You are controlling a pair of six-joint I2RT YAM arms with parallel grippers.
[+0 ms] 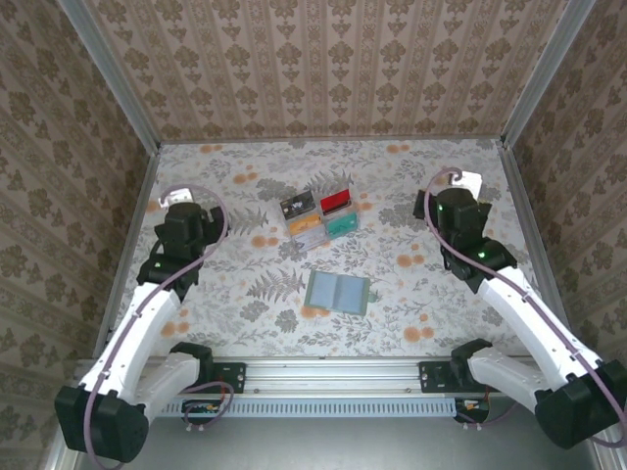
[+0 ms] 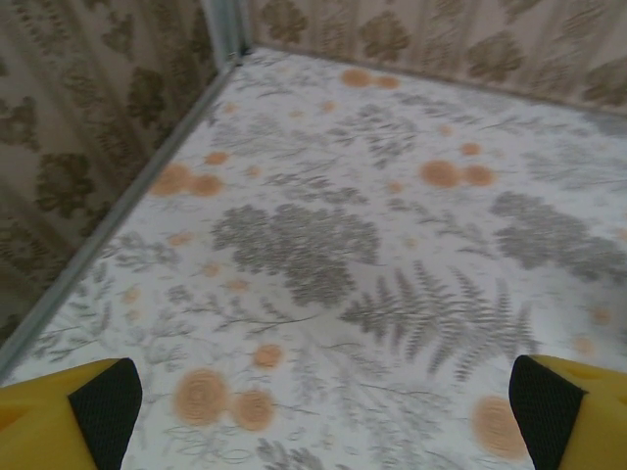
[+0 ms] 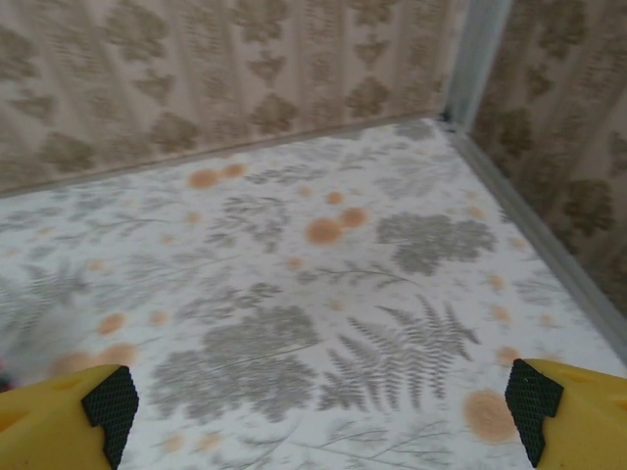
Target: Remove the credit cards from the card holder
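The card holder [image 1: 337,292] lies open and flat near the centre of the desk [image 1: 411,294]. The black card [image 1: 297,205], red card [image 1: 336,202], tan card [image 1: 306,232] and teal card [image 1: 341,225] form a two-by-two block just beyond it, not touching it. The left fingers [image 2: 103,403] and right fingers [image 3: 534,397] are spread wide apart above bare desk, holding nothing.

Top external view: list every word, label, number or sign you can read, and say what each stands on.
No text can be read.
On the black card: white marks, too small to read.
On the red card, the tan card and the teal card: no lettering can be made out at this size.
On the card holder: no lettering visible.
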